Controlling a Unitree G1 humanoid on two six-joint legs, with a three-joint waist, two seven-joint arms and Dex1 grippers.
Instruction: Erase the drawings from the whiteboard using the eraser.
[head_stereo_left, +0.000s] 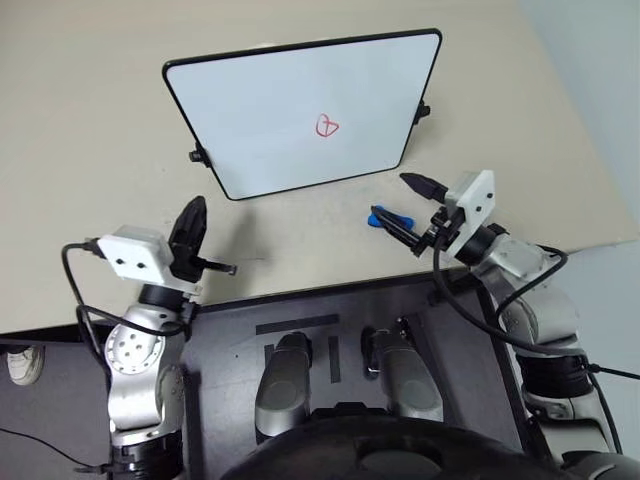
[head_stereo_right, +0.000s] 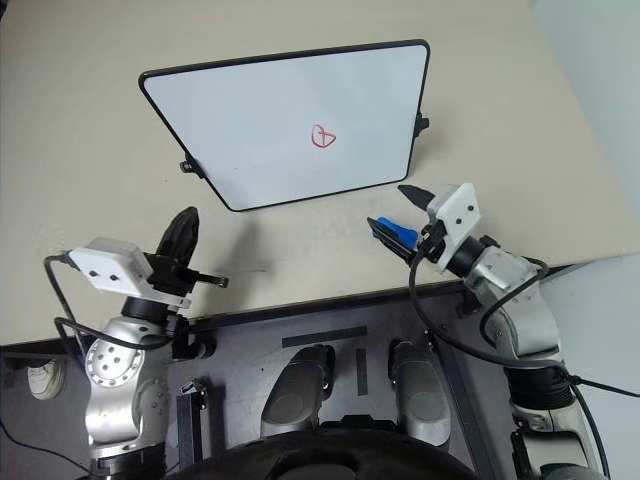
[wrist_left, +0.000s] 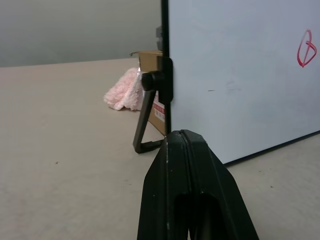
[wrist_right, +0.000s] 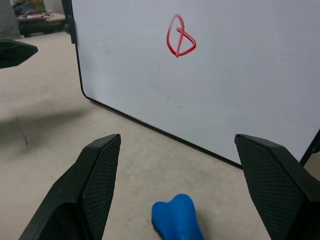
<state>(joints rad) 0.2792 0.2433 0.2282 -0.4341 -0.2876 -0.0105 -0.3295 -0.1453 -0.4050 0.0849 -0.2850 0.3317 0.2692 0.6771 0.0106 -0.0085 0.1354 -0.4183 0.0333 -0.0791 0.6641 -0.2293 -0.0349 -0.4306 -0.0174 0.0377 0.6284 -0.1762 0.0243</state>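
Quick count from my end: one whiteboard (head_stereo_left: 300, 110), one red drawing (head_stereo_left: 327, 126) on it, one blue eraser (head_stereo_left: 390, 219), two grippers. The whiteboard stands propped on the beige table (head_stereo_left: 90, 120), black-framed, with a small black knob (head_stereo_left: 197, 155) on each of two sides. The drawing is a single small red loop with a line inside, right of the board's centre.

The eraser lies on the table just in front of the board's right lower corner, not touching the board. My right gripper (head_stereo_left: 412, 212) is at it with jaws spread wide. In the head views one finger sits above the eraser and the other partly covers it, and I can't tell whether either one touches it. In the right wrist view the eraser's end (wrist_right: 176, 219) pokes up between the two fingers (wrist_right: 97, 180) with bare table on both sides, so nothing is clamped.

My left gripper (head_stereo_left: 192, 232) hangs over the table's near edge, below the board's left lower corner, well apart from the eraser. Its fingers are pressed together with nothing between them; the left wrist view shows them as one black wedge (wrist_left: 192, 190).

The left wrist view also picks up the board's folding stand leg (wrist_left: 145, 125), plus a pink fluffy cloth (wrist_left: 125, 90) and a cardboard box (wrist_left: 150, 62) behind the board. The right wrist view catches the left gripper's tip (wrist_right: 15, 52) at its edge.
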